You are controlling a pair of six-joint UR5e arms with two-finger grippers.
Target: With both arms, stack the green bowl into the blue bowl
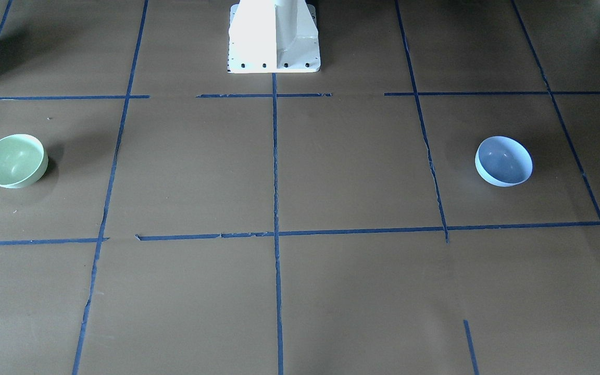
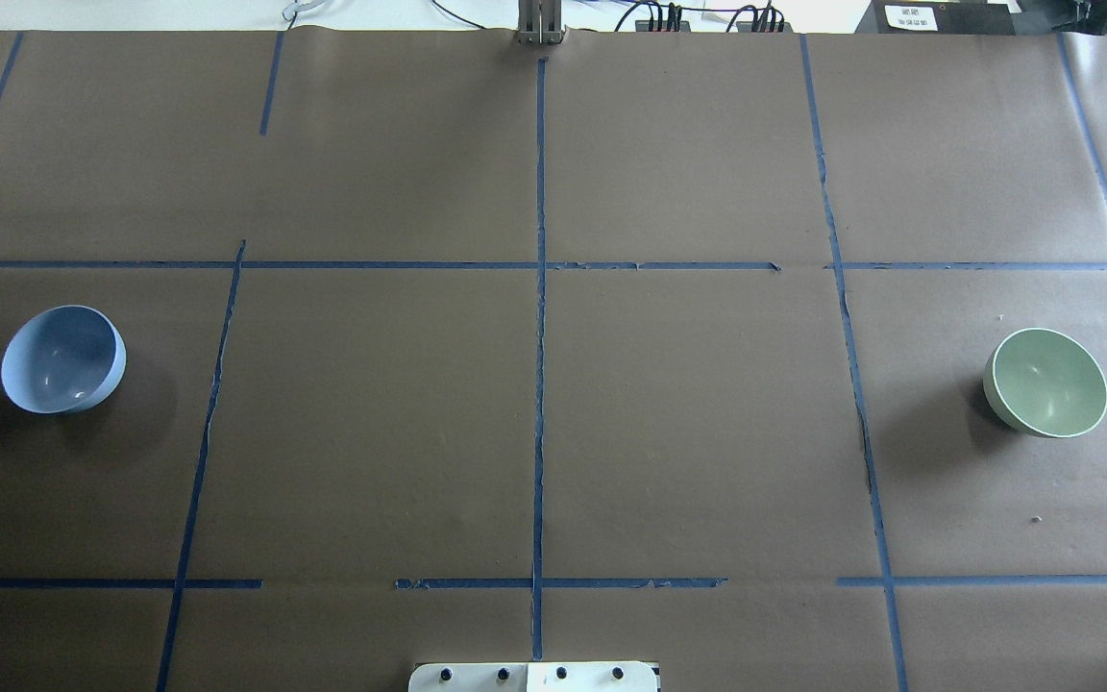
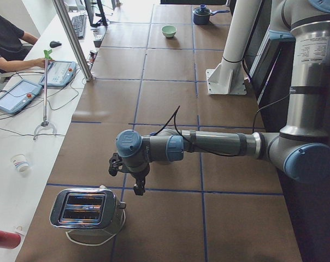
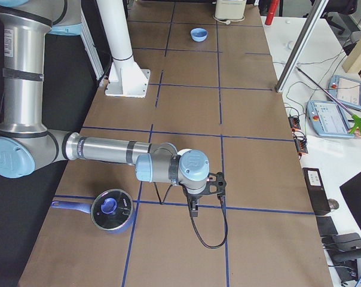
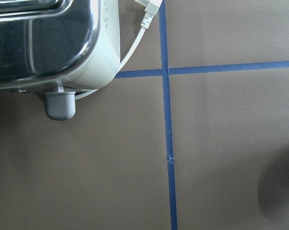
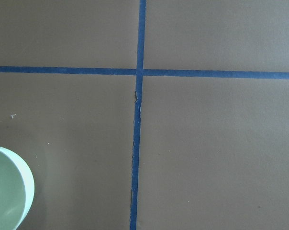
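Observation:
The green bowl (image 1: 13, 160) stands upright on the brown table, on my right side (image 2: 1045, 383). Its rim shows at the lower left of the right wrist view (image 6: 5, 191), and it is far off in the exterior left view (image 3: 169, 31). The blue bowl (image 1: 503, 161) stands upright on my left side (image 2: 63, 358), far off in the exterior right view (image 4: 199, 34). Both bowls are empty and far apart. My left gripper (image 3: 136, 188) hangs over the table near a toaster. My right gripper (image 4: 193, 209) hangs over a tape crossing. Both are open.
A chrome toaster (image 3: 86, 210) with a white cord stands at the table's left end, close under the left wrist camera (image 5: 44, 38). A blue lidded pot (image 4: 110, 210) sits beside my right arm. The white pedestal (image 1: 274, 36) is at the middle. An operator (image 3: 6, 38) sits at a side desk.

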